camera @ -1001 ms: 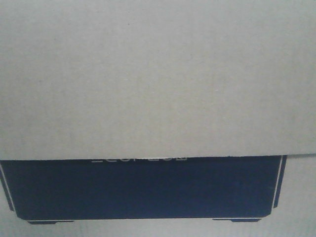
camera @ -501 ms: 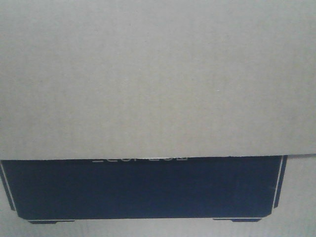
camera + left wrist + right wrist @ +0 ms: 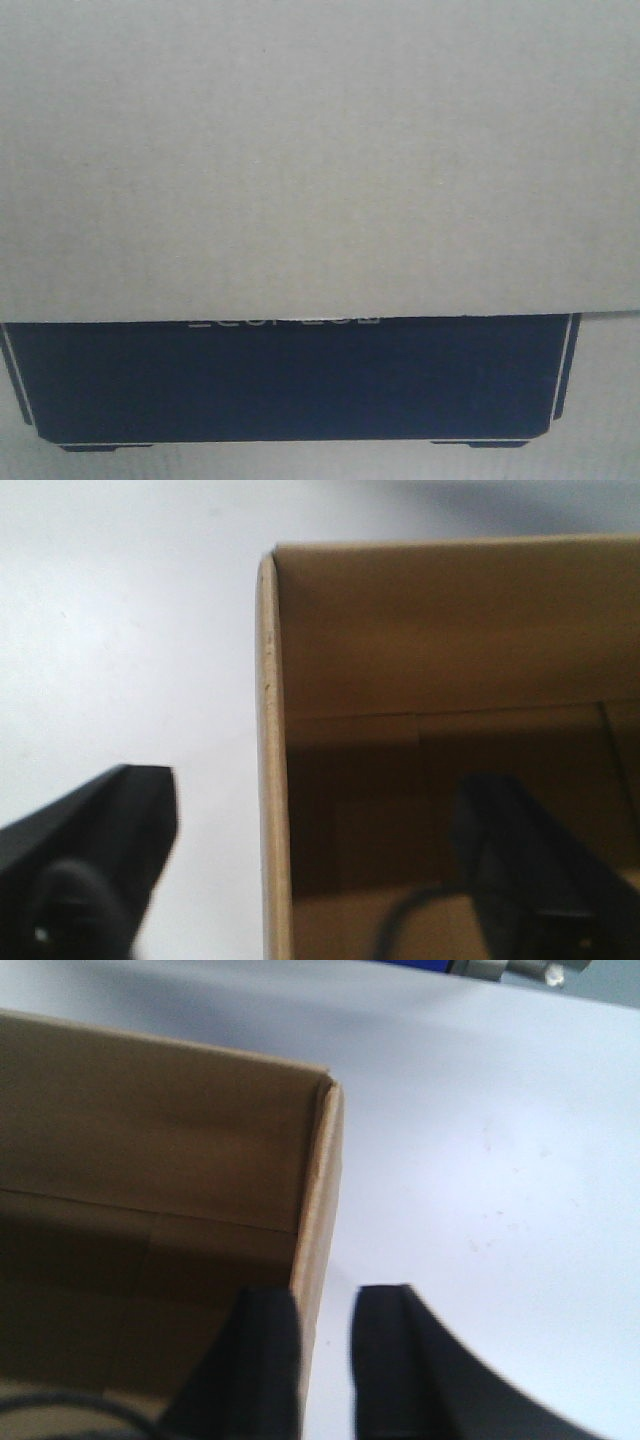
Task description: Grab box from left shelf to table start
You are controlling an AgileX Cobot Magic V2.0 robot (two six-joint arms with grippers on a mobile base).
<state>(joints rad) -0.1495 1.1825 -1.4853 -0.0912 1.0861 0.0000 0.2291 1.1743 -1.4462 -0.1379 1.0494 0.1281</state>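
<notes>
Two grippers are straddling the side walls of the box (image 3: 320, 160), which is sitting on the table (image 3: 120, 630).

Left gripper (image 3: 300, 870) is spreading wide, one black finger (image 3: 100, 850) at 8 o'clock outside the wall, the other inside. Right gripper (image 3: 325, 1360) is holding its fingers narrowly apart astride the wall edge; whether they are pinching it is unclear. Corrugated brown cardboard is bearing a navy blue printed rectangle; the tabletop is looking smooth and white.

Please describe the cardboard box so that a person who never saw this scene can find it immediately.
Start at the bright white flat table. On it is the open-topped brown corrugated cardboard box, with black fingers of the robot on both sides of its side walls. Its front shows a wide navy blue printed rectangle with faint pale lettering.
</notes>
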